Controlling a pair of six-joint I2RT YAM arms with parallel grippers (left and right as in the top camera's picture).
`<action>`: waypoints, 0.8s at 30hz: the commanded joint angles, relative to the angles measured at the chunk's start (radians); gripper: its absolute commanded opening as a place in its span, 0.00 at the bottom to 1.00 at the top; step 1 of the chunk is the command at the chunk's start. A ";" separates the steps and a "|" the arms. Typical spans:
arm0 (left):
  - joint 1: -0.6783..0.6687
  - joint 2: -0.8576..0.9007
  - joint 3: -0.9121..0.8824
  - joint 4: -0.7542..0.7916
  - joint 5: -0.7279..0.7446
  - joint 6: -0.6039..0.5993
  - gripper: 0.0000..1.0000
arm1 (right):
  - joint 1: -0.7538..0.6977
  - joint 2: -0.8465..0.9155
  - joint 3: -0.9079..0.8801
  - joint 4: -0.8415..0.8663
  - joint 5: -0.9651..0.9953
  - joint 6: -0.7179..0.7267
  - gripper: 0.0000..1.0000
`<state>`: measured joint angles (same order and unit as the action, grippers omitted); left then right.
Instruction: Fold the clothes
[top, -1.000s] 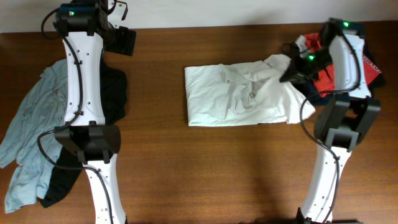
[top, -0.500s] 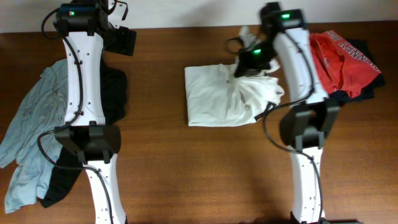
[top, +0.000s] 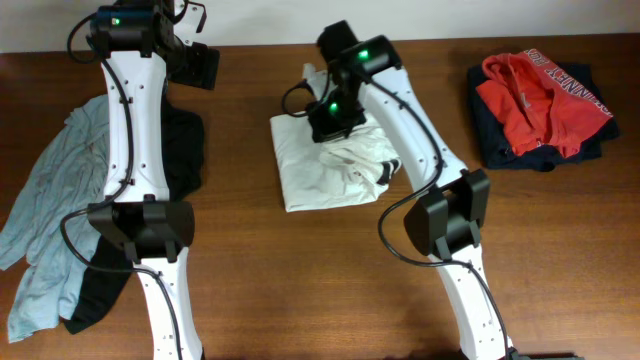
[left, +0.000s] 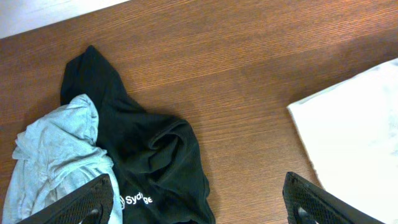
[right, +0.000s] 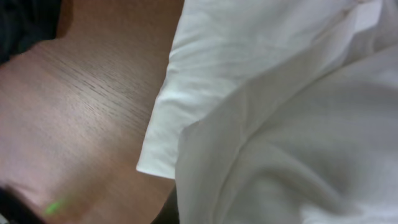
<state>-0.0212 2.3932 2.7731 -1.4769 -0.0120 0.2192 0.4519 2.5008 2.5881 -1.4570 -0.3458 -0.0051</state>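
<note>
A white garment (top: 318, 178) lies in the middle of the table, folded over on itself and rumpled on top. My right gripper (top: 328, 112) is at the garment's far edge, shut on a lifted fold of it. The white cloth (right: 280, 112) covers the right part of the right wrist view and hides the fingers. My left gripper (top: 197, 66) hangs open and empty at the far left, above the table. Its two fingers frame a black garment (left: 155, 162) in the left wrist view, and the white garment's corner (left: 354, 130) shows at the right.
A light blue-grey garment (top: 50, 215) and the black garment (top: 186, 150) are piled at the left. A red hoodie (top: 535, 90) lies on a folded navy garment (top: 500, 145) at the far right. Both arm bases stand at the table's near side.
My right gripper has swept from the far right to the left, carrying the white garment's right side over. The garment is now narrower and has shifted left. The left arm has not moved.
</note>
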 joint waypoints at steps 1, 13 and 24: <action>-0.002 -0.039 0.004 -0.004 0.016 -0.010 0.87 | 0.023 -0.024 0.003 0.009 0.041 0.014 0.04; 0.001 -0.039 0.004 0.014 0.015 -0.010 0.87 | 0.080 -0.012 0.004 -0.009 0.041 -0.021 0.04; 0.011 -0.039 0.004 0.026 0.016 -0.010 0.92 | 0.208 -0.011 0.004 -0.124 0.146 -0.170 0.71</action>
<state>-0.0185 2.3936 2.7731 -1.4536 -0.0105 0.2157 0.6449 2.5011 2.5881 -1.5723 -0.2615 -0.1345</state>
